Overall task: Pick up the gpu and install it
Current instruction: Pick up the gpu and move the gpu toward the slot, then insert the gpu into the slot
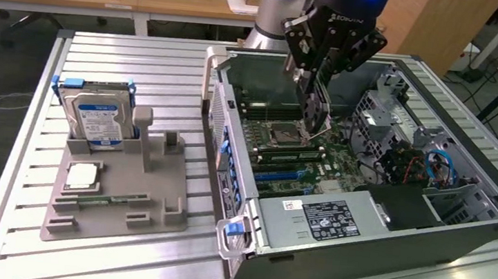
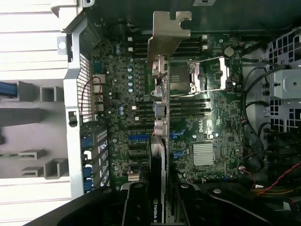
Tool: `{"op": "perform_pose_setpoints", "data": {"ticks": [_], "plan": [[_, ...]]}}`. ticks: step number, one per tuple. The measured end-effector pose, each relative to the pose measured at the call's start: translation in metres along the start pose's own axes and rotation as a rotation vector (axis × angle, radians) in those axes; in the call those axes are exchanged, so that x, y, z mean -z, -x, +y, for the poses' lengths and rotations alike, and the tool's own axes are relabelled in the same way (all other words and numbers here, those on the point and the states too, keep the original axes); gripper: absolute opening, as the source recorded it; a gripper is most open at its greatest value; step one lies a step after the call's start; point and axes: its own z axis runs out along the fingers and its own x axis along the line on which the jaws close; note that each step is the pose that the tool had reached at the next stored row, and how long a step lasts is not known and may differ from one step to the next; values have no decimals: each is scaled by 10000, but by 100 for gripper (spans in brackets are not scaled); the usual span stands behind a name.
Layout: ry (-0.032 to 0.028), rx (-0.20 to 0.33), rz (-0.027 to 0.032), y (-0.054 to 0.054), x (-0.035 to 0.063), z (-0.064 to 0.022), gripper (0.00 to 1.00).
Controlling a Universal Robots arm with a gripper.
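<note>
We see a black gpu [image 2: 159, 155] with a silvery bracket [image 2: 165, 33], a green motherboard [image 2: 216, 122], a silver hard drive [image 1: 93, 120] with a blue-white label, and a grey tray [image 1: 101, 225].

Gripper [image 2: 161, 200] clamps the gpu [image 2: 160, 110] between its dark fingers [image 2: 137, 202]. The card is seen edge-on over the green motherboard [image 2: 221, 122], inside the open case. An NVIDIA label [image 2: 155, 212] is legible beside the fingers. The silvery end bracket [image 2: 169, 37] sits at the card's far end, beside the CPU socket [image 2: 181, 77]. Blue slots [image 2: 138, 138] and a finned silver heatsink [image 2: 203, 154] lie either side of the card. Card and board do not touch. Past the perforated case wall [image 2: 83, 80] are a white slatted table [image 2: 28, 37] and a grey fixture [image 2: 44, 94]. Red and black cables [image 2: 277, 183] run near the drive cage.
</note>
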Motion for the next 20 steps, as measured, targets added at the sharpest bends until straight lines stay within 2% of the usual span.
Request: {"op": "perform_pose_setpoints", "data": {"ticks": [8, 20], "plan": [[0, 0, 0, 128, -3, 10, 26], [0, 1, 0, 138, -4, 10, 26]]}}
